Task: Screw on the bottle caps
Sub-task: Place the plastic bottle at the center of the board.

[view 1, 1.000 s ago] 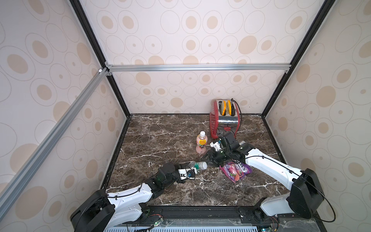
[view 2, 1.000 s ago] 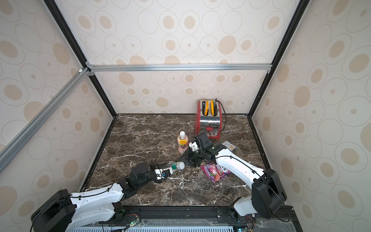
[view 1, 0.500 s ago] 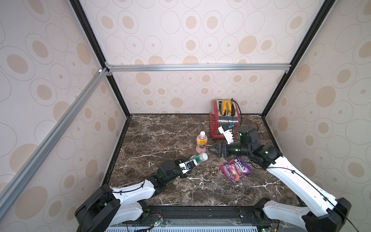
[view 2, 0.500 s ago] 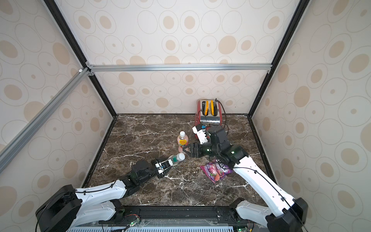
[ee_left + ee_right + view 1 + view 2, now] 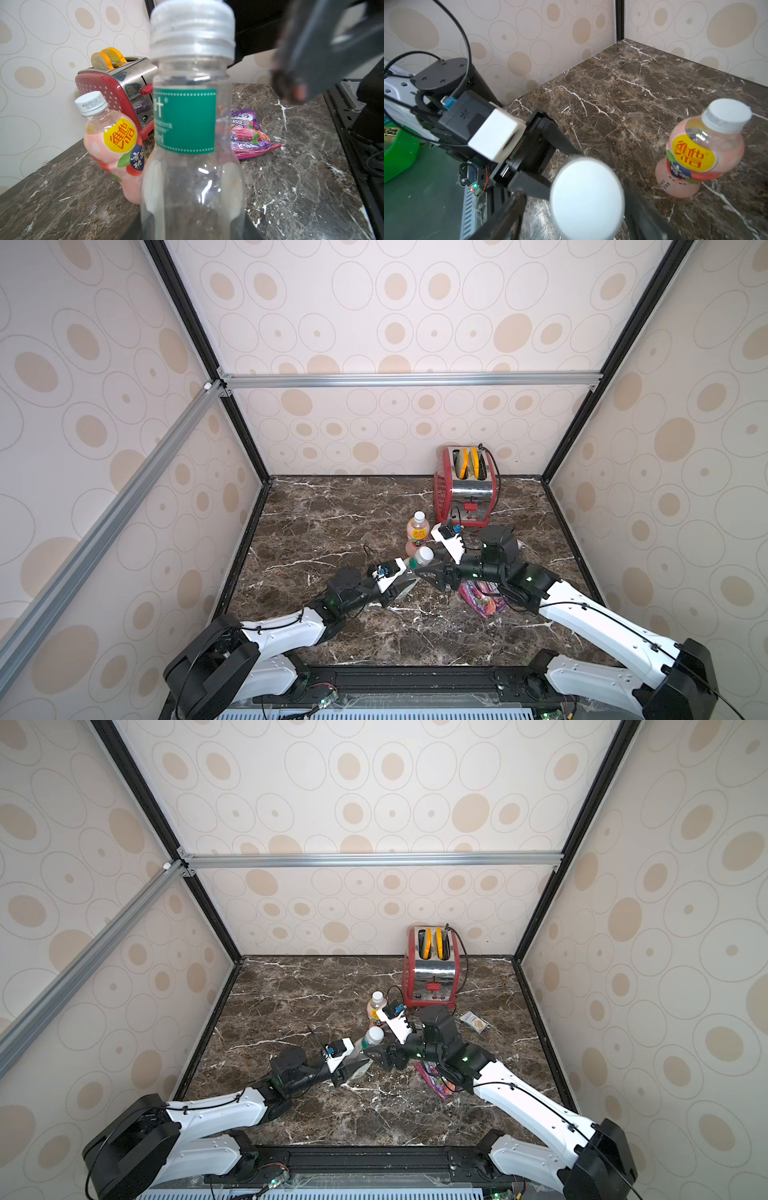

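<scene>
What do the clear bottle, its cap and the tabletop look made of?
The clear bottle looks like glossy plastic: see-through, with streaky highlights. Its cap seems matte whitish plastic, translucent, the neck's rings showing through. The tabletop looks like smooth dark marble with white veins; stone or laminate, unclear.

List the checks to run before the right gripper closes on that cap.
1. Hold: left gripper is shut on the clear bottle: ok.
2. Seating: white cap sits on the clear bottle's neck: ok.
3. Tightness of that white cap: cannot tell.
4. Approach: right gripper is open and straddles the white cap: ok.
5. Clearance: pink bottle stands upright, capped, apart from both grippers: ok.
</scene>
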Controlling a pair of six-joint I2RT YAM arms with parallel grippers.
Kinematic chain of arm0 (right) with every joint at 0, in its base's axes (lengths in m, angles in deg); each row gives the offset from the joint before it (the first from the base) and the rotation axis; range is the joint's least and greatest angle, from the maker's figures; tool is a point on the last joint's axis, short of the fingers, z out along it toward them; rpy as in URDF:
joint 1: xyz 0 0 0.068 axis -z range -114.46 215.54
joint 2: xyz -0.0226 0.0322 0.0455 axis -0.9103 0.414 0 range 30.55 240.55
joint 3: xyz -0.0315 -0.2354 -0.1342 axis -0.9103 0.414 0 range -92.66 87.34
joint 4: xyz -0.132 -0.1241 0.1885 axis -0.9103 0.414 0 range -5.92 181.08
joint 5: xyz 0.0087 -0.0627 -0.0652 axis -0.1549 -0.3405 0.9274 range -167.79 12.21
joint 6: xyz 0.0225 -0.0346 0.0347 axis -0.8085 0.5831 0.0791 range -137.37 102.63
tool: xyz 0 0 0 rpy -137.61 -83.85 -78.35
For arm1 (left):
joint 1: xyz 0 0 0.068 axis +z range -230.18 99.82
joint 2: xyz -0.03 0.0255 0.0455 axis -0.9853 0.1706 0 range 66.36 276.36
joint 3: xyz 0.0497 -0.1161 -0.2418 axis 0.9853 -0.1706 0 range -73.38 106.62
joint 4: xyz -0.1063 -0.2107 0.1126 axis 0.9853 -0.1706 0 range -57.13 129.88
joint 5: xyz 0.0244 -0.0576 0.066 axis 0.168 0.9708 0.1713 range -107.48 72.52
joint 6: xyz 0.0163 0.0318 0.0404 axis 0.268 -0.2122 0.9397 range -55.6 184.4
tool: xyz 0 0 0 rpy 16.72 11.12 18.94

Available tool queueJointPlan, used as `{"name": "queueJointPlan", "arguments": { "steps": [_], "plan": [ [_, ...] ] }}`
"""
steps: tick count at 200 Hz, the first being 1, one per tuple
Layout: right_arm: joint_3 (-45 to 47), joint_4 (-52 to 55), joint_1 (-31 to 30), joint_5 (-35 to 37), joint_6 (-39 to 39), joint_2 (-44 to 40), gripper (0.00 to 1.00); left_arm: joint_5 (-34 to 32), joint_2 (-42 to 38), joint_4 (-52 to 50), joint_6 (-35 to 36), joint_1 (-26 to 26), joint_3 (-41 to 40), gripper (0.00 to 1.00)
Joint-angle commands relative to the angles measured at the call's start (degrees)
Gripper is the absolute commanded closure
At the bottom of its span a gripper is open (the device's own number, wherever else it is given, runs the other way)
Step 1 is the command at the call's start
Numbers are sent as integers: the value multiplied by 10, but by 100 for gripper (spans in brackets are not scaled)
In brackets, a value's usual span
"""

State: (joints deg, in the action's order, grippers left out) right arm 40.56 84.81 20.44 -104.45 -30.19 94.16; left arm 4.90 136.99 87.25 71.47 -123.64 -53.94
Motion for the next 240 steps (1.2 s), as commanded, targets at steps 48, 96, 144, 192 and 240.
{"name": "queueJointPlan", "arguments": {
  "steps": [48, 96, 144, 192, 240],
  "plan": [
    [29, -99, -13, 17, 8, 29, 65, 23, 14, 44, -13, -2, 9, 57],
    [24, -31, -14, 85, 90, 20, 79, -66, -3, 16, -3, -3, -24, 1],
    [-5, 5, -23, 173, 125, 61, 80, -192, -113, -101, -22, -3, -45, 1],
    [-57, 54, -35, 231, 106, 121, 79, -318, -152, -136, -44, 14, -56, 1],
    [-58, 60, -37, 247, 69, 128, 64, -334, -149, -146, -48, 18, -50, 1]
  ]
}}
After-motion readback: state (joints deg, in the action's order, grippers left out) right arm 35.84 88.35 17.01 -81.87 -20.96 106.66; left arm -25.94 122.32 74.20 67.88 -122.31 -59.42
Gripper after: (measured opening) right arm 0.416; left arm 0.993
